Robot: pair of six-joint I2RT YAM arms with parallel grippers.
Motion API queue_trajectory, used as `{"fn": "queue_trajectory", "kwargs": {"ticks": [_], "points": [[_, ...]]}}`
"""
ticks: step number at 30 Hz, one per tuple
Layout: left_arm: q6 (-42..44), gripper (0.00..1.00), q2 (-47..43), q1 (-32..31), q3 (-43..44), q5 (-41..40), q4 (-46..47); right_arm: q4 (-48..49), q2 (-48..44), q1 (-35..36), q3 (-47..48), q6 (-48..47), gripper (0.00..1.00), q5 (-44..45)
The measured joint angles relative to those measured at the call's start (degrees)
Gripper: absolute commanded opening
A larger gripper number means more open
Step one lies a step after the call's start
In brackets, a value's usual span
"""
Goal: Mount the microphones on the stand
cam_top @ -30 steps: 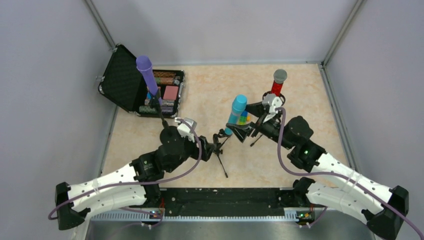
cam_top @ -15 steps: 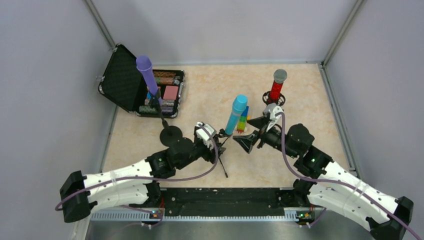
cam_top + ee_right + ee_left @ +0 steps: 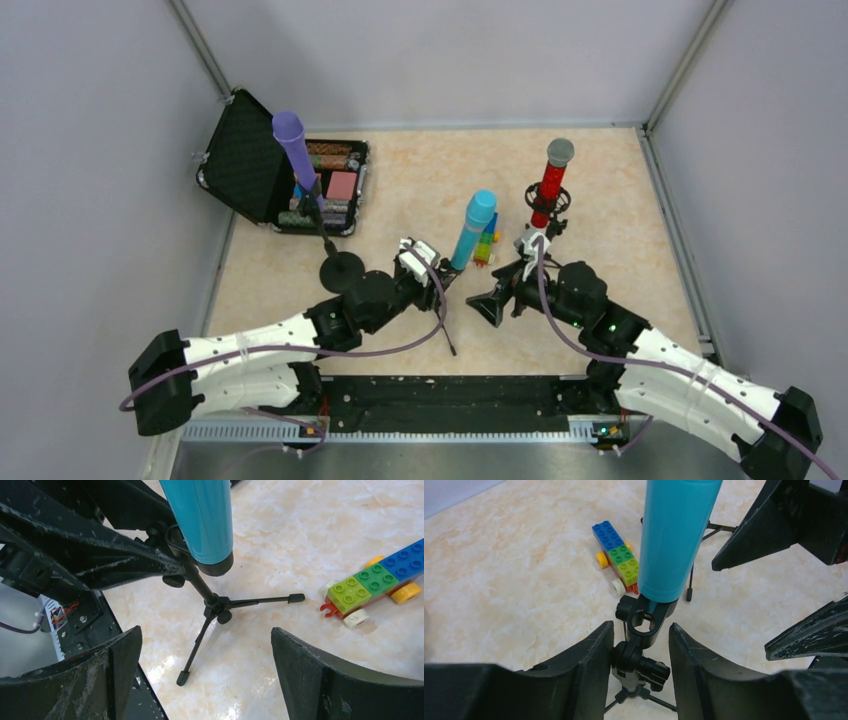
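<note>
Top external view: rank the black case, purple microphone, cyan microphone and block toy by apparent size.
1. black case
2. purple microphone
3. cyan microphone, close to purple; camera nearness makes that pair unsure
4. block toy, partly hidden

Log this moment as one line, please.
cyan microphone: seated in tripod stand | left fingers: flanking clip, contact unclear | right fingers: open, empty
</note>
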Motion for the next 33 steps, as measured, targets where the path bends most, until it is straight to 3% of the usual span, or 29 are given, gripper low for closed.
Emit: {"fn": "queue_trajectory", "kwargs": {"ticks": [3, 13, 23, 26, 33], "points": [[0.79, 0.42, 0.07, 0.09, -0.55, -0.20, 1.84, 0.70, 0.83, 0.00, -0.85, 0.37, 0.96, -0.22], [2.01, 0.56, 3.02, 0.13, -1.01, 0.28, 4.31, 3.17, 3.37, 0.00, -1.22, 0.42, 0.95, -0.96], [2.84, 0.21, 5.16, 0.26, -1.01, 0.28, 4.50, 5.73, 5.44, 0.00, -2.45, 0.24, 0.95, -2.32], [2.80, 0.00, 4.79, 0.26, -1.05, 0.42, 4.26, 7.45, 6.34, 0.00, -3.78, -0.35, 0.95, -3.13], [2.71, 0.00, 2.36, 0.26, -1.14, 3.43, 2.75, 14.40, 10.73, 0.00, -7.13, -2.29, 0.91, -6.62]]}}
